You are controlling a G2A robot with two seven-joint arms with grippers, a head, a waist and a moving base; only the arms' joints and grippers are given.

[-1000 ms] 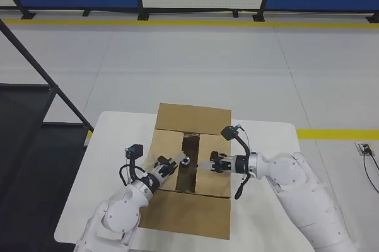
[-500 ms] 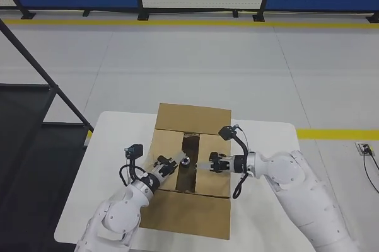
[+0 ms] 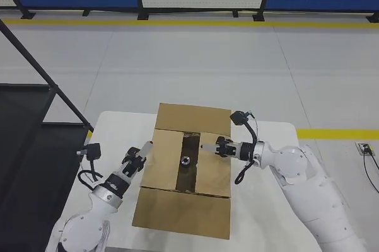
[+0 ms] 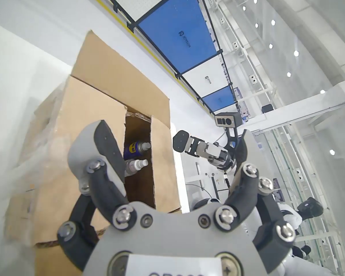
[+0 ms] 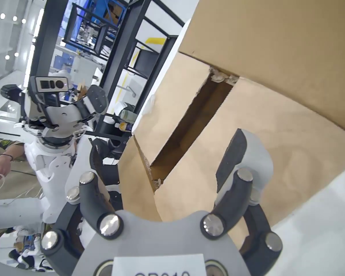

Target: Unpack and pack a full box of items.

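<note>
A brown cardboard box (image 3: 192, 116) stands in the middle of the white table (image 3: 113, 135), its outer flaps laid outward and its two inner flaps nearly closed. A dark slot (image 3: 188, 165) between them shows a bottle cap (image 3: 185, 160). Through the slot (image 4: 138, 156) in the left wrist view I see a blue spray can (image 4: 133, 148) and a small bottle (image 4: 134, 165). My left gripper (image 3: 139, 157) is open at the box's left edge, holding nothing. My right gripper (image 3: 209, 148) is open just over the right inner flap (image 5: 247, 110), beside the slot (image 5: 189, 127).
A black metal frame (image 3: 31, 82) with a dark panel runs along the table's left side. Bare table lies left of the box and to its right (image 3: 271, 135). The near outer flap (image 3: 183, 214) reaches toward the table's front edge.
My left gripper has drawn back from the left inner flap by the slot to the box's left edge. My right gripper has shifted a little toward the box's far side.
</note>
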